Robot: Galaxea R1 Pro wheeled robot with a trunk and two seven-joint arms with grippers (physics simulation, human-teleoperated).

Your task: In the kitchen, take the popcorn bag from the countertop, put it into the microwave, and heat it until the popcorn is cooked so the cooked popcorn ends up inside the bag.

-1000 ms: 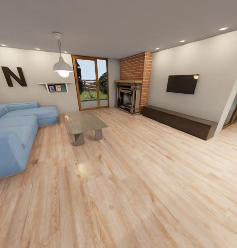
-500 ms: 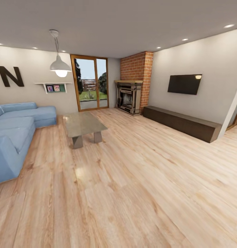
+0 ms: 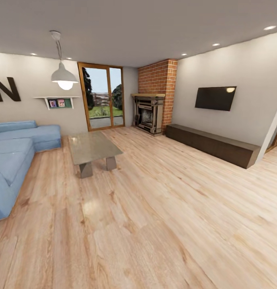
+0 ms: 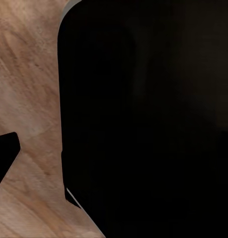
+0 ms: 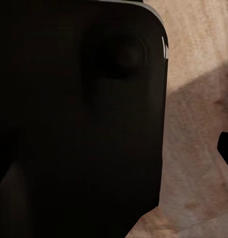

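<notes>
Head view shows a living room, not the kitchen; popcorn bag and microwave are somewhere else, so the robot is on its way. From the coffee table (image 3: pixel 93 147), the blue sofa (image 3: pixel 13 156) is beside it and the low dark bench (image 3: pixel 212 144) well apart, with a wide free wooden floor (image 3: pixel 154 216) between. Both wrist views look at dark bodywork above floor, arms probably tucked for driving; jaws state I cannot tell.

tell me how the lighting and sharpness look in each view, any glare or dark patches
Head view: evenly lit and sharp, the pendant lamp glows, a soft glare patch lies on the wood floor, and straight wall lines bow near the edges. Left wrist view: a black body blocks most detail, beside blurry floor. Right wrist view: much the same, with a soft shadow on the floor.
</notes>
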